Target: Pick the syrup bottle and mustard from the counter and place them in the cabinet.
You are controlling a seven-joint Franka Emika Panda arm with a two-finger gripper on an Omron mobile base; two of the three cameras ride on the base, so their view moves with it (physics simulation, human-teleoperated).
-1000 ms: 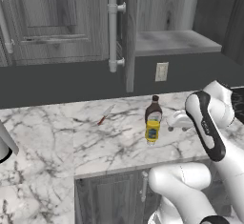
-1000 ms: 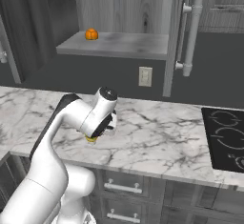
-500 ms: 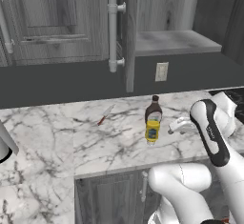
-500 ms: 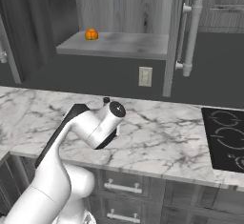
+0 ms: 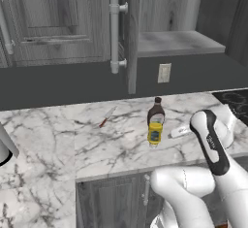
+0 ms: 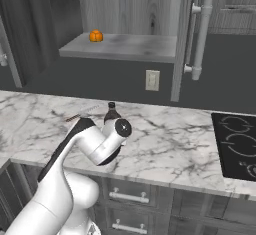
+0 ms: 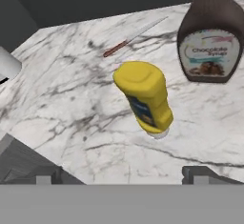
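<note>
The mustard (image 7: 145,96), a slim yellow squeeze bottle, stands cap-down on the white marble counter (image 7: 71,99), straight ahead of my gripper (image 7: 124,175). The gripper is open, its two fingertips (image 7: 47,175) wide apart and short of the bottle, with nothing between them. The syrup bottle (image 7: 209,42), dark brown with a chocolate syrup label, stands upright just behind the mustard. From the left base, mustard (image 5: 155,132) and syrup bottle (image 5: 156,110) stand together, with my gripper (image 5: 176,132) close at their right. The cabinet's door with its bar handle (image 5: 114,33) is open, showing the grey shelf (image 5: 174,42).
A red-handled knife (image 7: 133,37) lies on the counter (image 6: 175,144) beyond the bottles. An orange fruit (image 6: 96,36) sits on the cabinet shelf (image 6: 120,46). A black cooktop (image 6: 237,144) lies to the right. A pale grey object (image 5: 5,144) stands at the far left. My arm hides the mustard from the right.
The hand has dropped lower and come toward the counter's front edge, turning to face the mustard. Both bottles have stayed put. The gripper has stayed open.
</note>
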